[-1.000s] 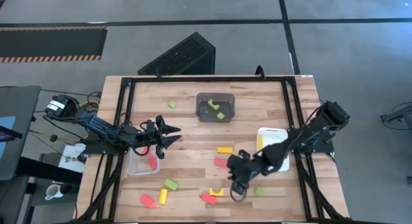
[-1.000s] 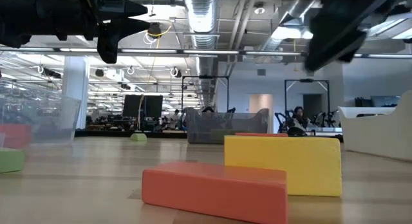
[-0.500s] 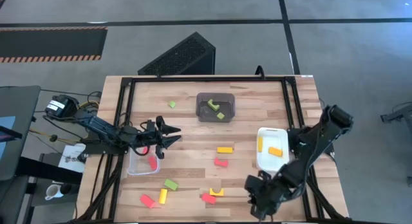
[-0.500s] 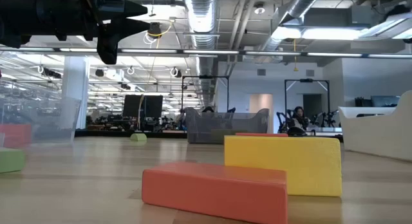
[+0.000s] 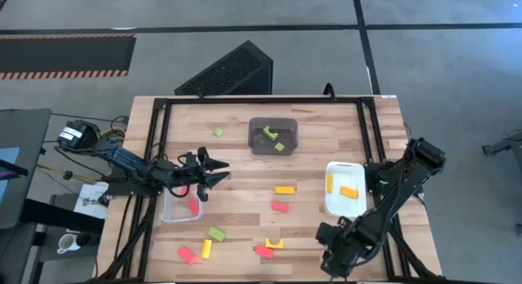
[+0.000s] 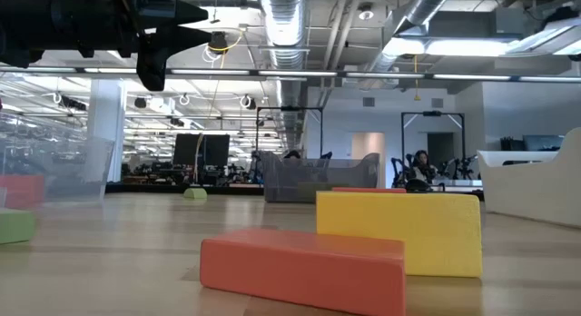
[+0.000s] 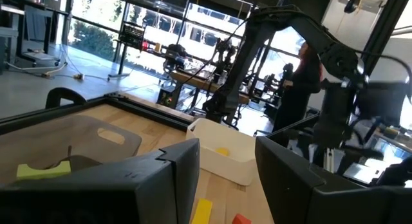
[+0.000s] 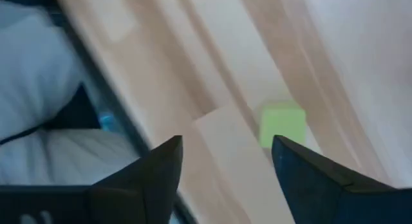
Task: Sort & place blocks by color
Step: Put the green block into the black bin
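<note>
Right gripper (image 5: 341, 253), at the high view's lower right, points down with fingers apart over a green block (image 8: 281, 125). Left gripper (image 5: 214, 170), left of centre, extends level, fingers apart, empty.

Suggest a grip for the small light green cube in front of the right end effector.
Take the small light green cube across two opposite flat side faces, coming straight down from above. It sits flat on the wooden table with nothing touching it, so both sides are free. The right end effector is open just short of it; line the fingers up square to the faces before closing.
</note>
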